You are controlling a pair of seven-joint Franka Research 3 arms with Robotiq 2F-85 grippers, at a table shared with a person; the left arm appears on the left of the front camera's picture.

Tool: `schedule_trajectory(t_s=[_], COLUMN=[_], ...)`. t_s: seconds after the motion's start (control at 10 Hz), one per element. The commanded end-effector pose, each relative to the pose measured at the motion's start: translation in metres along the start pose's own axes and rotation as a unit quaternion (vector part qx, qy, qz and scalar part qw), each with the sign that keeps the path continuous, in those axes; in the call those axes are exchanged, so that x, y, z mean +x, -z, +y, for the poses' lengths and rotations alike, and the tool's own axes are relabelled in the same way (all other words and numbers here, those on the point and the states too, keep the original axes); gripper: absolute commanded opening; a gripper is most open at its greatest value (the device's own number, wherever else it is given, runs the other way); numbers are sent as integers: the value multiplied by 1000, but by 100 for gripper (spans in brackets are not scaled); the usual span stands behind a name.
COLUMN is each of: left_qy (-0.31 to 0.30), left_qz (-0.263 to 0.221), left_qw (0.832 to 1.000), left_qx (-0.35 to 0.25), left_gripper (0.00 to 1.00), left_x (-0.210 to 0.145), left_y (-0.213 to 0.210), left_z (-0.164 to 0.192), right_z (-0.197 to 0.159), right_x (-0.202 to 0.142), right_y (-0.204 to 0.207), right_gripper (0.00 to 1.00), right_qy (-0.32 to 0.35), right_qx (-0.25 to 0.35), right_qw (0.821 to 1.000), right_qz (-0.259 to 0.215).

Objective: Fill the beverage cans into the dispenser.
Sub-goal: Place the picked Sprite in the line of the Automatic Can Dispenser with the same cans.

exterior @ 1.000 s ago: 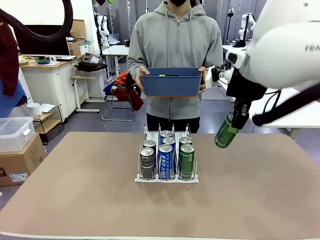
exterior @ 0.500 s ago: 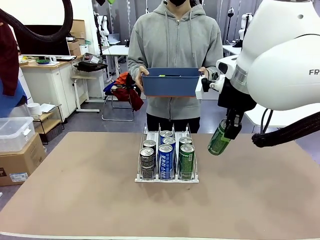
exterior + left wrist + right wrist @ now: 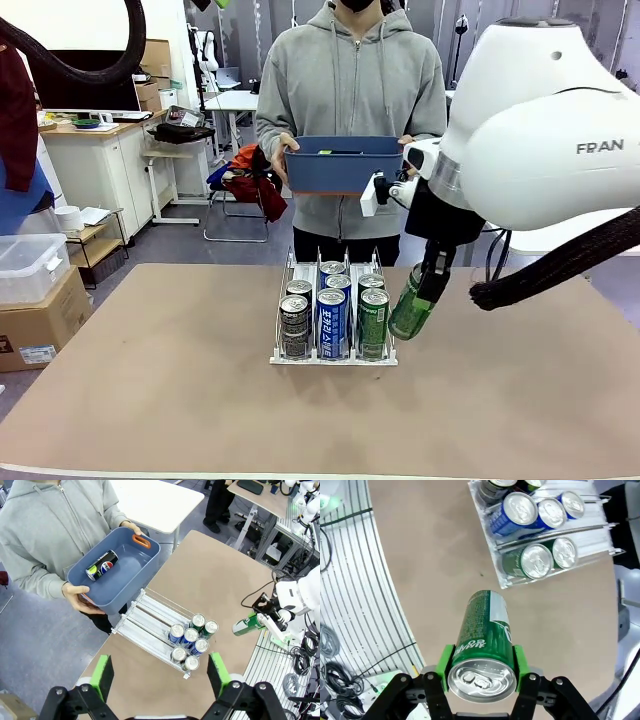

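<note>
**Green can hangs beside the rack**

Right of centre in the front view, the right claw holds a green can tilted above the tabletop, just beside the dispenser. That view meets the near wall of the person's blue bin. The right wrist view shows the green pads clamped on the can's sides. The left wrist view, from above, shows a dark can lying in the bin at upper left, and the left claw spread apart, holding nothing.
</note>
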State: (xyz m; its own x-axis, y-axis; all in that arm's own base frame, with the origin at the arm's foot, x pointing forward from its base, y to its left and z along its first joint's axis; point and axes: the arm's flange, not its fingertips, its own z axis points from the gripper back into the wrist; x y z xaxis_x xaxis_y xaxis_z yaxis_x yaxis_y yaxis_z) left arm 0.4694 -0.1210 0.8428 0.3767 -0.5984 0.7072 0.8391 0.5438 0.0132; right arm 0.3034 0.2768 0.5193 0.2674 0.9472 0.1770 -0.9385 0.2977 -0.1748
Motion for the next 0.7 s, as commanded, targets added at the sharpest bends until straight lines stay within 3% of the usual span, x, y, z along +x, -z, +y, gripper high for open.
schedule_trajectory(t_s=[0.0,0.2,0.3,0.5,0.6], left_qy=[1,1,1,1,1], left_qz=[1,1,1,1,1], left_qw=[1000,1000,1000,1000,1000], left_qx=[-3,-3,-3,-3,-3], left_gripper=[100,100,100,100,100], left_x=[1,1,1,1,1], left_y=[-3,-3,-3,-3,-3], left_z=[1,1,1,1,1], right_z=[1,-4,-1,-1,-4], right_x=[11,26,7,7,12], right_y=[-8,1,3,3,6], right_gripper=[0,0,0,0,58], right_qy=[19,16,5,5,6], right_qx=[16,35,14,14,22], right_qw=[1000,999,1000,1000,1000], right_qz=[-8,-1,-4,-4,-1])
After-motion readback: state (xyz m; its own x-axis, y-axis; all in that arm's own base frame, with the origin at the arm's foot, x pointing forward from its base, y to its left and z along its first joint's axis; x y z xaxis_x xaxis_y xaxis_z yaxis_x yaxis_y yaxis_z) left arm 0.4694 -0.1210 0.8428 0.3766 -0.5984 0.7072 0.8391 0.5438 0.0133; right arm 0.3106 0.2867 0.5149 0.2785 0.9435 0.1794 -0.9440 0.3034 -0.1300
